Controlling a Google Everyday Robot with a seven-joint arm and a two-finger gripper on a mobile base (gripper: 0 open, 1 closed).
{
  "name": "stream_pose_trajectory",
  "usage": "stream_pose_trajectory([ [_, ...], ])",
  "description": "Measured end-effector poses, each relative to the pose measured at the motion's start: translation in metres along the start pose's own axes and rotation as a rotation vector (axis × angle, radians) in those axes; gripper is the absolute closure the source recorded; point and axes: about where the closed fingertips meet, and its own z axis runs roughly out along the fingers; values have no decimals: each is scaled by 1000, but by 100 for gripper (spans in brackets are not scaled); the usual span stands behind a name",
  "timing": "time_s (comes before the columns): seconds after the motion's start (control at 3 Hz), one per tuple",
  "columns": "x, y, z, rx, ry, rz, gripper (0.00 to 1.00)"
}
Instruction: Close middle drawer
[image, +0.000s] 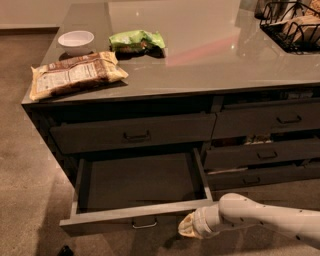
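Observation:
The middle drawer (135, 182) of the left column is pulled far out, its dark flat inside bare. Its grey front (100, 220) faces the floor side with a small bar handle (144, 224) at the centre. My gripper (186, 228) comes in from the lower right on a white arm and sits just in front of the drawer front, to the right of the handle and below the drawer's right corner.
The drawer above (135, 133) is shut. The right column (265, 150) has drawers slightly ajar. On the counter (210, 55) lie a brown snack bag (75, 74), a white bowl (76, 41), a green bag (136, 40) and a wire basket (292, 25). Bare floor lies to the left.

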Motion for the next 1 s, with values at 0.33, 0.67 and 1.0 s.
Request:
stream_pose_trajectory([
  [0.33,3,-10,14,52,-19,9,100],
  [0.67,3,-27,22,85,-24,19,100],
  [1.0,1,-48,26,106,-37,32,100],
])
